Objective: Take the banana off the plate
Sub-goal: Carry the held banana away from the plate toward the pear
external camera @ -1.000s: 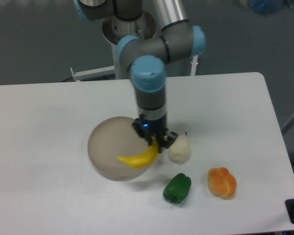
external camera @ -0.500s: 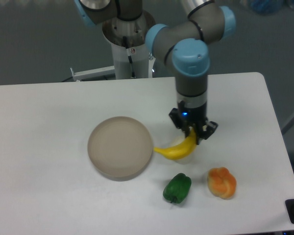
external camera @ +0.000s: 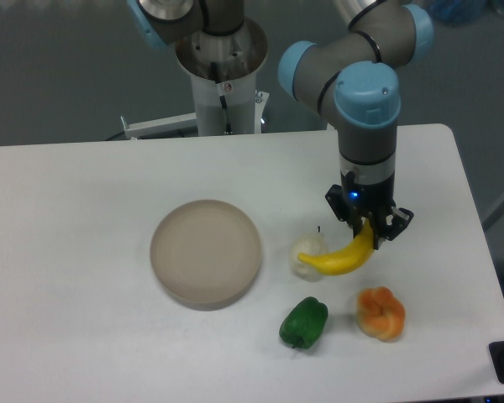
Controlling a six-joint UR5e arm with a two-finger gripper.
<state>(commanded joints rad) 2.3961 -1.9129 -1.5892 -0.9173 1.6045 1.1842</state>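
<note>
A bright yellow banana [external camera: 340,259] hangs in the air to the right of the plate, its upper end pinched in my gripper [external camera: 369,228], which is shut on it. Its lower tip crosses in front of a pale whitish object. The round beige plate [external camera: 206,252] sits left of centre on the white table with nothing on it. My gripper is about a plate's width to the right of the plate's rim.
A whitish lumpy object [external camera: 307,254] lies just right of the plate, partly behind the banana. In front of it are a green pepper [external camera: 303,322] and an orange lumpy fruit [external camera: 380,313]. The arm's base [external camera: 218,67] stands at the back edge.
The gripper has carried the banana rightward, from over the plate's right rim to a spot beyond the whitish object. The plate and the other objects have stayed put.
</note>
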